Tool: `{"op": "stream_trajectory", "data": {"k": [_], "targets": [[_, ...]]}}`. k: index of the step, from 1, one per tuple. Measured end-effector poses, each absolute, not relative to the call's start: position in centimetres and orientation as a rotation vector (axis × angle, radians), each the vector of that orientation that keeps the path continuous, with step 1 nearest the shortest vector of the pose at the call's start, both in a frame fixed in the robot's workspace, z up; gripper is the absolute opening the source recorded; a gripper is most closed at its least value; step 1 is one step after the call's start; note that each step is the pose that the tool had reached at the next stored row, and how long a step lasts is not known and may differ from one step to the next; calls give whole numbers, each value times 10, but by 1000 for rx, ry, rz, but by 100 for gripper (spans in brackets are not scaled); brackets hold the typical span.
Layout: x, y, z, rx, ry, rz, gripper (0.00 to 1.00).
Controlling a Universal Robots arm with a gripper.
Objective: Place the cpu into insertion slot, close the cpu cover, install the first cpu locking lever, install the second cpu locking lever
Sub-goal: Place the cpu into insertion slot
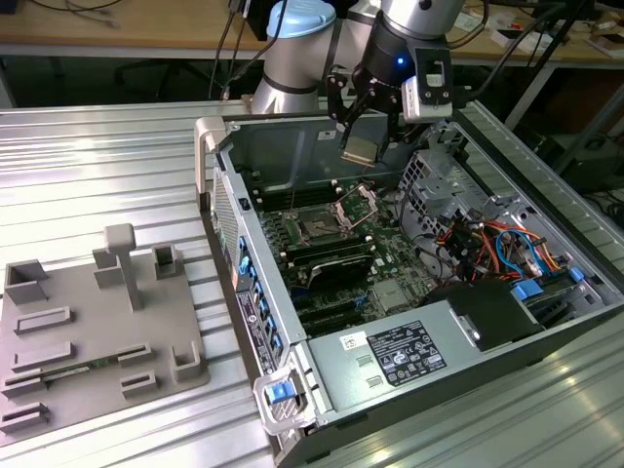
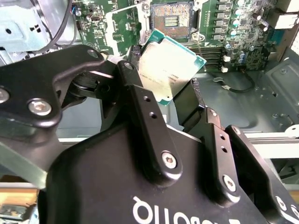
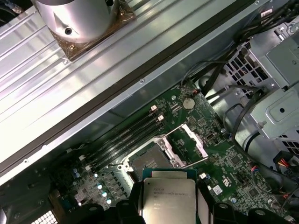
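Step one: I'm holding the cpu [image 2: 174, 59] pinched by its edges in the gripper [image 2: 163, 71], tilted, hanging above the insertion slot [image 3: 148, 161] (socket looking bare). The cpu cover [image 3: 195, 141] is standing open just beyond. Seating is calling for levelling and squaring it first, I'd judge.

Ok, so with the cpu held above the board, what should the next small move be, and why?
Probably lower the tool toward the insertion slot, squaring the cpu to it. The tool grips the cpu by its edges above the open slot, and the cpu cover stands raised, so the way looks free.
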State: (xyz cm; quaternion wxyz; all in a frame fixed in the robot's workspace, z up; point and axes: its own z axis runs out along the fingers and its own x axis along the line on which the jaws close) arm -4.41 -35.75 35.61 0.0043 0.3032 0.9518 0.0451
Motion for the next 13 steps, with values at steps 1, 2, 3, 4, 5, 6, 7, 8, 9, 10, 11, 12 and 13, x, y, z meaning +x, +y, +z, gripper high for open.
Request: {"op": "stream_trajectory", "data": {"k": [1, 2, 3, 4, 5, 6, 7, 8, 9, 10, 11, 12, 13], "targets": [[-44, -357, 356, 969, 2975, 141, 55], [-44, -357, 356, 981, 2971, 141, 55], [-44, -357, 356, 993, 2967, 141, 55], [-44, -357, 356, 1004, 2963, 141, 55], [-45, -357, 356, 1012, 2960, 141, 55], [-45, -357, 356, 1019, 2957, 141, 55], [-45, -357, 355, 1027, 2954, 141, 55], [-45, -357, 355, 1038, 2950, 141, 55], [-45, -357, 355, 1045, 2947, 141, 55], [-45, -357, 355, 1053, 2944, 141, 55], [-45, -357, 355, 1059, 2942, 140, 55], [-45, -357, 355, 1067, 2939, 140, 55], [-45, -357, 355, 1074, 2936, 140, 55]]}}
